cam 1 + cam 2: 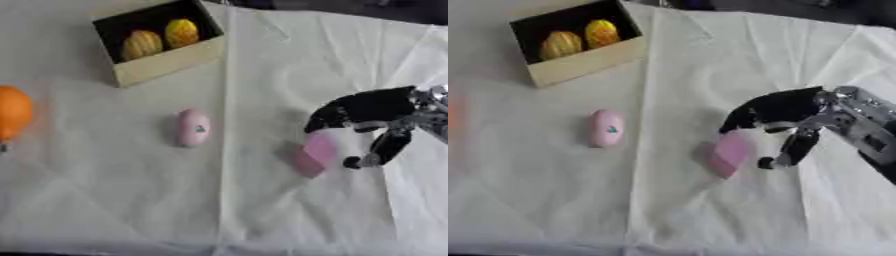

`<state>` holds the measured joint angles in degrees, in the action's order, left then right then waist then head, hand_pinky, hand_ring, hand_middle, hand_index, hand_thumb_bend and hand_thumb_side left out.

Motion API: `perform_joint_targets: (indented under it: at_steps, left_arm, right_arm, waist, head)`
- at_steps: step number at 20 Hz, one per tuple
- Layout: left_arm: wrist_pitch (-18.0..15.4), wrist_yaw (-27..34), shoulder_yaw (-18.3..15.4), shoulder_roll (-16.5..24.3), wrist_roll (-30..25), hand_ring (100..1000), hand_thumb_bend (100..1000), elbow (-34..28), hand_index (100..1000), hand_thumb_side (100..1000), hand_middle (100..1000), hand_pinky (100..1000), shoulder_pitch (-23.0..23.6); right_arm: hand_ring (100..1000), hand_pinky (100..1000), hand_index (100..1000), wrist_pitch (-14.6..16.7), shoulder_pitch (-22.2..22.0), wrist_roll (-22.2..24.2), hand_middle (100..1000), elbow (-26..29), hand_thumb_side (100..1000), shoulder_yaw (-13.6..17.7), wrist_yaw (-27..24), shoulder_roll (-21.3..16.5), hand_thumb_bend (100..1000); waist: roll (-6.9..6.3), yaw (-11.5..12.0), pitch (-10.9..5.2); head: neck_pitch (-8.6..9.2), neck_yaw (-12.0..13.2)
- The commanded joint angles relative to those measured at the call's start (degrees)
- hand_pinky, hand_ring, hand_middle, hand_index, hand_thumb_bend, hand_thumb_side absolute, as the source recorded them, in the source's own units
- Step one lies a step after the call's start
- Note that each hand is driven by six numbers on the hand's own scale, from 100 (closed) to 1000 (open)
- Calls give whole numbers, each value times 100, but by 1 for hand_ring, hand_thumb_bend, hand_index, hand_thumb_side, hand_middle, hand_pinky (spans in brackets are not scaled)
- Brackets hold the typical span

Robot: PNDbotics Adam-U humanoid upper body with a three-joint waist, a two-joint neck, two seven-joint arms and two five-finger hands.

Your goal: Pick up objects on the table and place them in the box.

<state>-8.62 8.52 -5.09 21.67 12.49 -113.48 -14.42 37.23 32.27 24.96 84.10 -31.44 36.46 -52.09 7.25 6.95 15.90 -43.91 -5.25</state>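
The chunky pink block (728, 153) sits tilted on the white cloth (710, 215), the black right hand (776, 117) curling fingers and thumb around it.

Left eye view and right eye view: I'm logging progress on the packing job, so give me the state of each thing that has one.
Box: open, holding two yellow ribbed objects.
Pink oval object: lying flat on the cloth, untouched.
Pink block: tilted, right hand at it, fingers curled above.
Orange object: at left edge, outside the box.
Left hand: not in view.
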Motion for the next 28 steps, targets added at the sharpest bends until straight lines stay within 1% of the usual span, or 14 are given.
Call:
perform_joint_targets:
  at_steps: [1, 5, 10, 14, 21, 24, 28]
  left_arm:
    - [-1, 28, -1, 63, -21, 785, 100, -112, 843, 652, 771, 811, -64]
    - [6, 31, 1, 46, -22, 786, 100, -112, 842, 653, 771, 811, -61]
    - [1, 37, 6, 36, -27, 787, 100, -112, 842, 653, 772, 811, -71]
    - [3, 42, 12, 31, -34, 787, 100, -112, 842, 653, 773, 811, -78]
    - [17, 42, 15, 30, -46, 788, 100, -112, 842, 654, 774, 811, -80]
    - [18, 44, 16, 33, -48, 789, 100, -112, 841, 655, 774, 811, -76]
    - [27, 48, 18, 23, -51, 789, 100, -112, 841, 656, 775, 810, -65]
  right_arm:
    - [958, 923, 1000, 80, 29, -107, 899, -40, 243, 128, 123, -124, 348]
    - [952, 917, 1000, 108, -16, -354, 888, -79, 208, 164, 197, -91, 325]
    - [948, 909, 1000, 136, -87, -518, 881, -76, 209, 146, 288, -61, 313]
    - [948, 905, 1000, 101, -138, -610, 880, -80, 204, 169, 353, -60, 301]
    - [951, 902, 1000, 106, -151, -682, 885, -24, 212, 167, 396, -51, 326]
    - [949, 901, 1000, 119, -137, -698, 883, 29, 192, 180, 404, -46, 336]
    - [948, 901, 1000, 84, -133, -723, 882, 112, 198, 180, 403, -40, 341]
  waist:
    - [-19, -3, -14]
    - [-18, 11, -10]
    - [-23, 28, 0]
    - [-22, 31, 2]
    - [-7, 31, -2]
    - [5, 27, -10]
    - [28, 26, -16]
  head:
    - [-21, -27]
    - [-21, -32]
    - [-21, -30]
    - [-21, -39]
    - [-21, -60]
    - [-21, -53]
    - [-21, -51]
